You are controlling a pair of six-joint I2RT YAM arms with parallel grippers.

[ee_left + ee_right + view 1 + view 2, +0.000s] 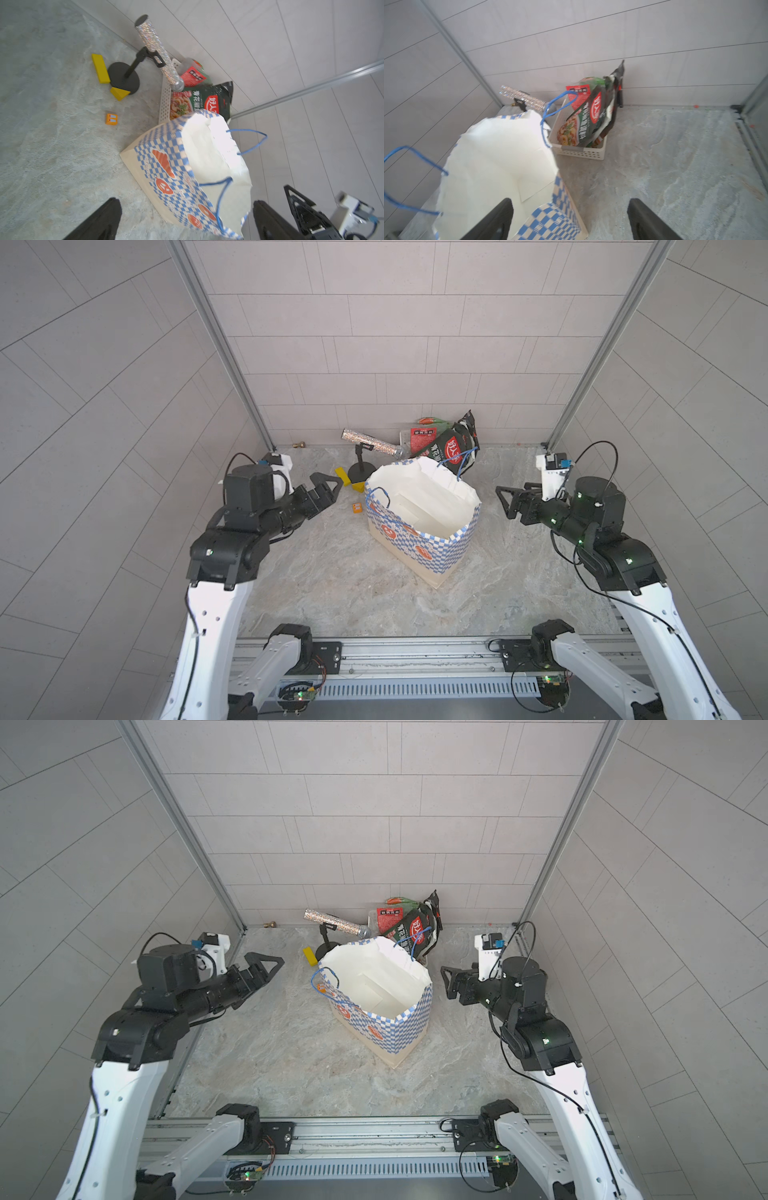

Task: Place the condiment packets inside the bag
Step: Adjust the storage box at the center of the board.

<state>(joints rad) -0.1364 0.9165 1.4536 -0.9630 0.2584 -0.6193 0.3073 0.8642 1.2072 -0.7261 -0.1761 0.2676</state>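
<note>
In both top views the tall blue-and-white checkered paper bag (419,560) stands open mid-table between the left gripper (334,489) and right gripper (503,502), touching neither. The left wrist view shows the left jaws spread wide, empty. The right wrist view shows the right jaws wide and empty, and the glossy green, red and dark condiment packets (588,118) leaning in a white perforated plastic basket (579,152) just beyond the bag.

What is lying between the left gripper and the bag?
A small orange box lies between the left gripper and the bag, touching neither. It shows in a top view and the left wrist view.
</note>
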